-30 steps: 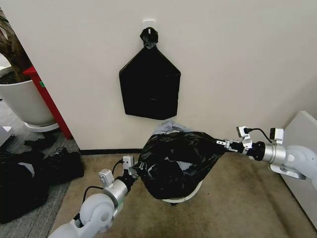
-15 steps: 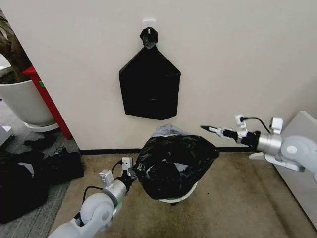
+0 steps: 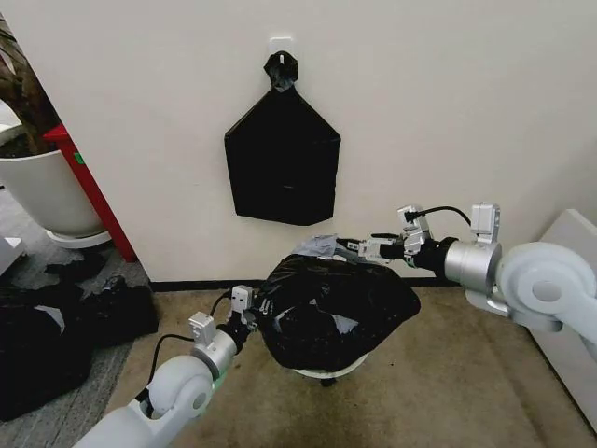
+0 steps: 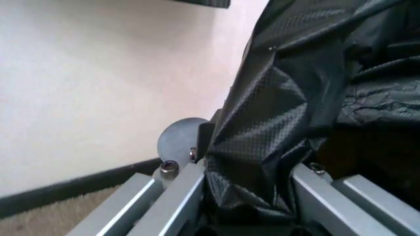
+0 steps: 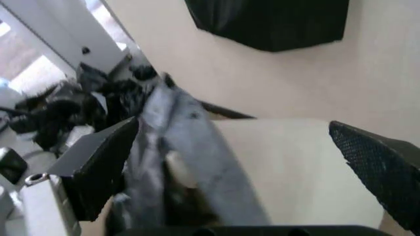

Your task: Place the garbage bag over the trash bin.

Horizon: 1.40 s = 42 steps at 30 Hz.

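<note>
crinkly glossy garbage bag [image 3: 331, 303] drapes round trash bin [image 3: 326, 373]; left tool [image 3: 250, 322] pinches plastic.

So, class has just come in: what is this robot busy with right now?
It is fitting the garbage bag over the trash bin on the floor by the wall. The left claw is shut on the bag's side. The right claw is open at the greyish top of the bag, nearer the wall. The bag is draped over most of the bin, with a sliver of white showing below it.
</note>
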Motion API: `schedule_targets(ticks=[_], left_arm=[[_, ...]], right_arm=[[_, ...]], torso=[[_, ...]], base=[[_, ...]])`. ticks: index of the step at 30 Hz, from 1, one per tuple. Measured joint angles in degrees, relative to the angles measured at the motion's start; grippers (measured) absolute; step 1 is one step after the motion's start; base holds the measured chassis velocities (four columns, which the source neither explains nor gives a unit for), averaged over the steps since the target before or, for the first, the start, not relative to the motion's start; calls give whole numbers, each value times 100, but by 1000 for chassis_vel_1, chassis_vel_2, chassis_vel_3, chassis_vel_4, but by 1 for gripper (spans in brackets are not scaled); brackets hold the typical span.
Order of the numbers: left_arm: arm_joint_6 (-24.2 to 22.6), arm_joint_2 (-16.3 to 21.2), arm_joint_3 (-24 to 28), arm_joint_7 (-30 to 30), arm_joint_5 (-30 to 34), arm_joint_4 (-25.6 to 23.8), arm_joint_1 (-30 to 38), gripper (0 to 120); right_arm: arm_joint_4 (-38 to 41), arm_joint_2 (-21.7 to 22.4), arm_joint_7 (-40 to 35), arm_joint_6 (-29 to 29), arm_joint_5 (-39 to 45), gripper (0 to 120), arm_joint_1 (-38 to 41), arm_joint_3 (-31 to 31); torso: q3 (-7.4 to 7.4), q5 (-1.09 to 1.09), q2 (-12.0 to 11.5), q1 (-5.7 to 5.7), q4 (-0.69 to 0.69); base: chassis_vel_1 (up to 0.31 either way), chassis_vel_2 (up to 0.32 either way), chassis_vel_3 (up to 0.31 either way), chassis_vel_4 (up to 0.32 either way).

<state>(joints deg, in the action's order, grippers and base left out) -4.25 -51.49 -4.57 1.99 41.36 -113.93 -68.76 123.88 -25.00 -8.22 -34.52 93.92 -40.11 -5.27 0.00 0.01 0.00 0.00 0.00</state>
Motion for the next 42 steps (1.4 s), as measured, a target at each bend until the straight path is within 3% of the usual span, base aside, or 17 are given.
schedule_targets(ticks=[20,23,26,30,35,42], left_arm=[[246,92,-19,-321,-233,-227,-263,0],[246,83,-31,-318,-222,-186,-254,0],[246,48,-31,-311,-211,-35,-198,0],[244,18,-4,-312,-211,9,-157,0],[238,24,5,-311,-220,15,-128,0],[267,74,-39,-396,-309,-86,-197,0]], right_arm=[[-976,-248,108,-130,-378,100,-41,179],[-960,-193,96,-120,-183,100,-68,31],[-534,221,58,-112,653,100,-34,-249],[-112,350,-52,-108,940,100,-37,-215],[132,240,-148,-176,843,100,-120,-3],[-212,15,-210,-230,478,100,-117,132]], torso=[[0,1,0,0,1],[1,5,0,0,1],[0,-6,0,0,0],[-1,-2,0,0,0],[0,0,0,0,0],[0,0,0,0,1]], base=[[0,0,0,0],[0,0,0,0],[0,0,0,0],[0,0,0,0],[0,0,0,0],[0,0,0,0]])
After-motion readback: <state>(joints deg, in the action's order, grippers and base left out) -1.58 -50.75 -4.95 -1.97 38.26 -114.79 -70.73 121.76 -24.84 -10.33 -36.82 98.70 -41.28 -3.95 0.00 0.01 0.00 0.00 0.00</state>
